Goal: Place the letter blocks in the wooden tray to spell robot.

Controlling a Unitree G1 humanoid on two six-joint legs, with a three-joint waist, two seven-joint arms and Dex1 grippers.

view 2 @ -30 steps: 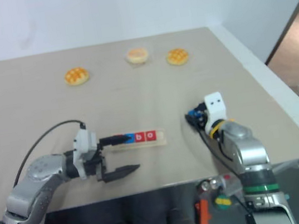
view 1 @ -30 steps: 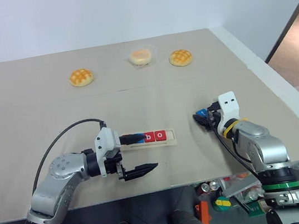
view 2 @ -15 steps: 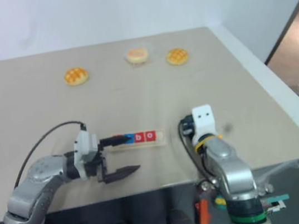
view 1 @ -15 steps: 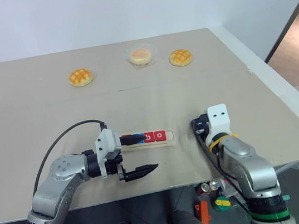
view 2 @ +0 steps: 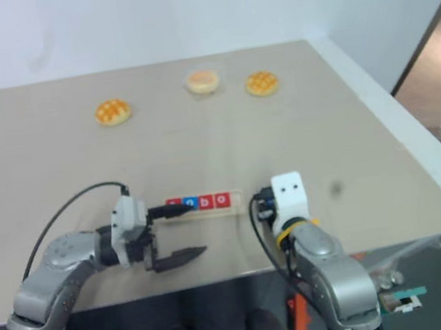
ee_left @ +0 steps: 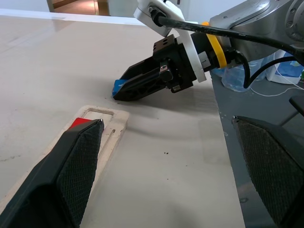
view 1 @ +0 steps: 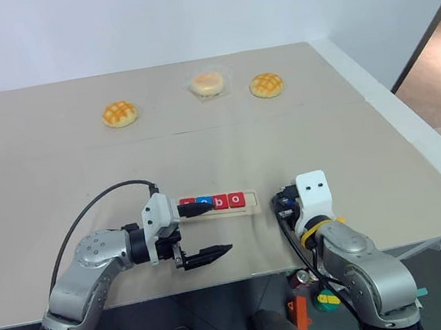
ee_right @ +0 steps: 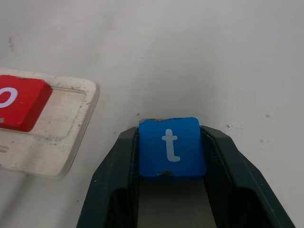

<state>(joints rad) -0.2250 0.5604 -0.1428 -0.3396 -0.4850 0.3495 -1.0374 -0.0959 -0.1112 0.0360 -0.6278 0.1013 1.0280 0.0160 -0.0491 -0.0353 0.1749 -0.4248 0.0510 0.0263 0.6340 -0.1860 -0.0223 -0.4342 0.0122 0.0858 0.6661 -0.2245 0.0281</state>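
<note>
Between my right pincer's (ee_right: pixel 172 199) fingers (ee_right: pixel 118 180) sits the blue t (ee_right: pixel 171 147), pinched flat and low over the table, now just beside the tray's (ee_right: pixel 71 142) empty end slot, where a second ago I was well off to the right. Four tiles already fill the tray (last red o (ee_right: pixel 19 102) next to the gap), so only this placement remains. My left pincer (view 1: pixel 202 232) stays spread wide by the tray's other end.

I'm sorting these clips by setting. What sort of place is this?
Probably a lab or test room: a plain beige table against a bare wall, staged with three buns and a wooden tray of letter blocks, loose tools on the floor.
</note>
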